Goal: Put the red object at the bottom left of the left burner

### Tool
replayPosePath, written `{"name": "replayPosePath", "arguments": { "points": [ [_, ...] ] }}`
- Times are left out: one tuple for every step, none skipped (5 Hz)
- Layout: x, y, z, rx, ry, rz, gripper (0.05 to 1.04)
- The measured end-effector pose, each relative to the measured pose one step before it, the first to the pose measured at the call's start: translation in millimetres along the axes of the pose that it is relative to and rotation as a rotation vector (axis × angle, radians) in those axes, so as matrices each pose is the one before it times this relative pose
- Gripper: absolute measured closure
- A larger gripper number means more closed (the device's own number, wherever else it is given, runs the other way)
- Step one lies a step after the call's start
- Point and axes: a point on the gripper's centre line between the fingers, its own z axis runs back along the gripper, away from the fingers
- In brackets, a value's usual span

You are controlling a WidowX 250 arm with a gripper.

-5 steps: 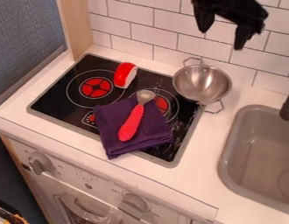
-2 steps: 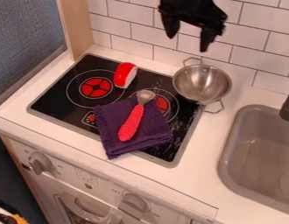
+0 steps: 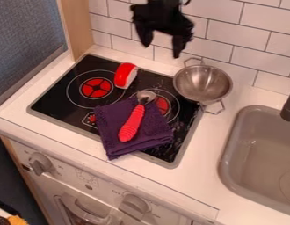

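Observation:
The black gripper hangs high in the upper middle of the view, open, its two fingers apart with nothing between them. Below and to its left, a red object with a white side lies on the black stovetop, at the upper right of the left burner. A spoon with a red handle rests on a folded purple cloth, its metal head over the right burner.
The purple cloth covers the stovetop's front middle. A metal colander stands at the stovetop's back right corner. A grey sink with a dark faucet is at the right. Tiled wall behind, wooden post at the upper left.
The gripper has moved left across the view and a little lower, from the upper right to the upper middle. The red object, spoon, cloth and colander have kept their places.

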Motion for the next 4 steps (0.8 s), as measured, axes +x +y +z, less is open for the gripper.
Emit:
{"name": "replayPosePath", "arguments": {
  "points": [
    [-12.83, 19.58, -13.13, 0.0144, 0.0323, 0.0407, 0.082],
    [-12.76, 15.86, -11.52, 0.0111, 0.0316, 0.0592, 0.082],
    [-8.00, 10.22, -9.10, 0.0071, 0.0275, 0.0473, 0.082],
    [-1.22, 6.94, -2.27, 0.0382, 0.0006, 0.0522, 0.082]
  ]
}}
